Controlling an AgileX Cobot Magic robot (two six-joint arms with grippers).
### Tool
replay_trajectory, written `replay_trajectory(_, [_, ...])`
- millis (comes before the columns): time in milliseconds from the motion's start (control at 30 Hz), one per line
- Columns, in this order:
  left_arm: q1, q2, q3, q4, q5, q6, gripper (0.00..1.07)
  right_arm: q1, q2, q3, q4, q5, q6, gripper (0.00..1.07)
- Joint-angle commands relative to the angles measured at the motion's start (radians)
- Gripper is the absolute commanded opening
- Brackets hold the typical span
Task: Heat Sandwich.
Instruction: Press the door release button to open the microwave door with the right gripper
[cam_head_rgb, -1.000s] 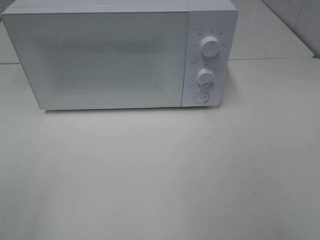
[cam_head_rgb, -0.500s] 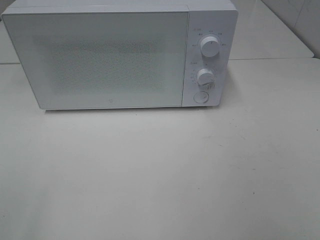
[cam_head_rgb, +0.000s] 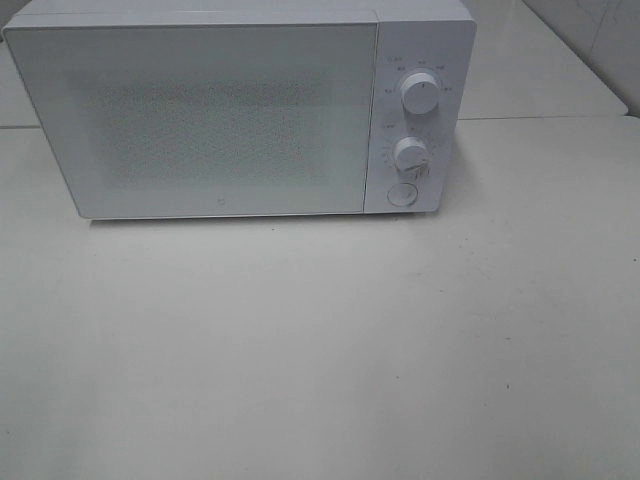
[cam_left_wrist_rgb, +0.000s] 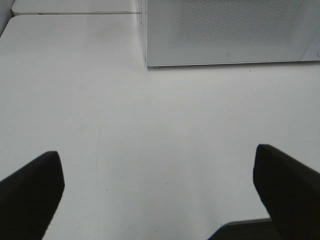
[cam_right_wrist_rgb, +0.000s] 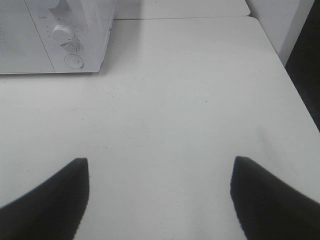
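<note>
A white microwave (cam_head_rgb: 240, 110) stands at the back of the white table (cam_head_rgb: 320, 340) with its door shut. Two knobs (cam_head_rgb: 420, 92) and a round button sit on its right panel. The sandwich is out of view in every frame. My left gripper (cam_left_wrist_rgb: 157, 187) is open over bare table, facing the microwave's lower left corner (cam_left_wrist_rgb: 148, 62), with nothing between its black fingers (cam_left_wrist_rgb: 30, 192). My right gripper (cam_right_wrist_rgb: 159, 192) is open too, empty, well short of the microwave's control panel (cam_right_wrist_rgb: 67, 40). Neither gripper shows in the exterior high view.
The table's right edge (cam_right_wrist_rgb: 295, 95) drops off close to my right gripper. A seam (cam_head_rgb: 540, 118) separates this table from another white surface behind the microwave.
</note>
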Motion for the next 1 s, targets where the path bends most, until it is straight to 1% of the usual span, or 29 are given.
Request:
replay_trajectory(33, [0.004,-0.015,0.001,-0.007,-0.004,-0.006,0.97,-0.005,-0.025,0.002,0.002,-0.013,-0.012,0.76])
replay_trajectory(467, [0.004,-0.015,0.001,-0.007,-0.004,-0.006,0.97,-0.005,-0.025,0.0,0.002,-0.015,-0.013,0.76])
replay_trajectory(700, [0.004,-0.015,0.001,-0.007,-0.004,-0.006,0.97,-0.005,-0.016,-0.038,0.002,-0.068,-0.013,0.76])
replay_trajectory(867, [0.004,-0.015,0.001,-0.007,-0.004,-0.006,0.97,-0.005,0.051,-0.041,0.003,-0.14,-0.01,0.76])
replay_trajectory(1000, [0.004,-0.015,0.001,-0.007,-0.004,-0.006,0.97,-0.005,0.138,-0.04,0.003,-0.232,-0.009,0.76])
